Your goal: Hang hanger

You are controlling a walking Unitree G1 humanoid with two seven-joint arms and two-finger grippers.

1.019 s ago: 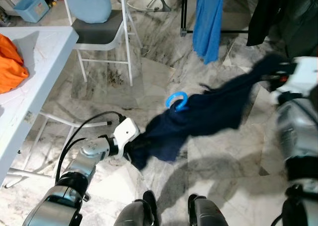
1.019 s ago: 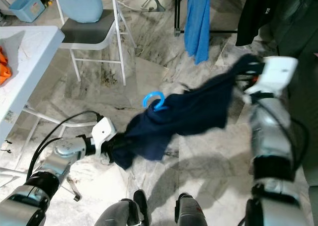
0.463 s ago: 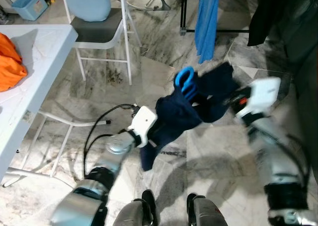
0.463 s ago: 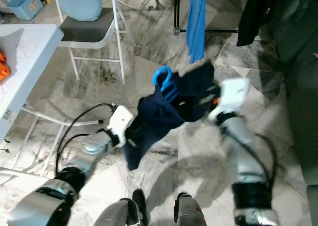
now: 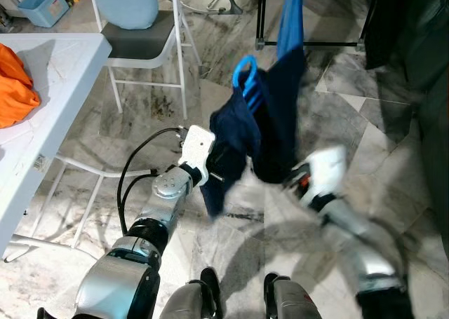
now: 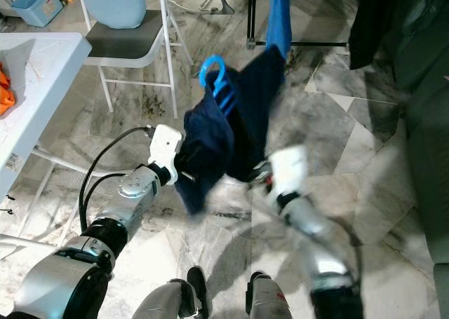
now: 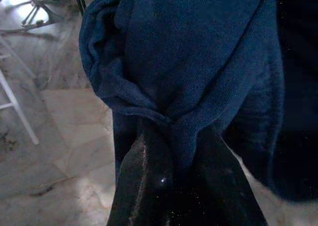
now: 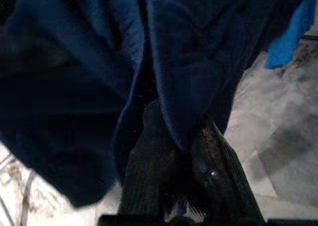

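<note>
A dark navy garment (image 5: 256,126) hangs on a blue plastic hanger (image 5: 245,77) whose hook sticks up above the cloth. My left gripper (image 5: 214,172) is shut on the garment's left side; the wrist view shows its fingers (image 7: 149,181) pinching a fold of navy cloth (image 7: 198,62). My right gripper (image 5: 291,179), blurred, is shut on the garment's lower right part, with its fingers (image 8: 164,151) clamped on the cloth (image 8: 174,52). The garment now hangs bunched and upright between both arms, in front of a black clothes rack (image 5: 261,17).
A bright blue cloth (image 5: 290,21) and a black garment (image 5: 393,24) hang on the rack behind. A white folding chair (image 5: 144,45) with a pale blue cushion stands at the left back. A white table (image 5: 42,102) with an orange cloth (image 5: 14,87) lies at the left. Marble floor.
Both arms have drawn together and the left has lifted: the garment, spread wide a second ago, now hangs folded and upright. The right arm swung inward and down; the hanger rose toward the rack.
</note>
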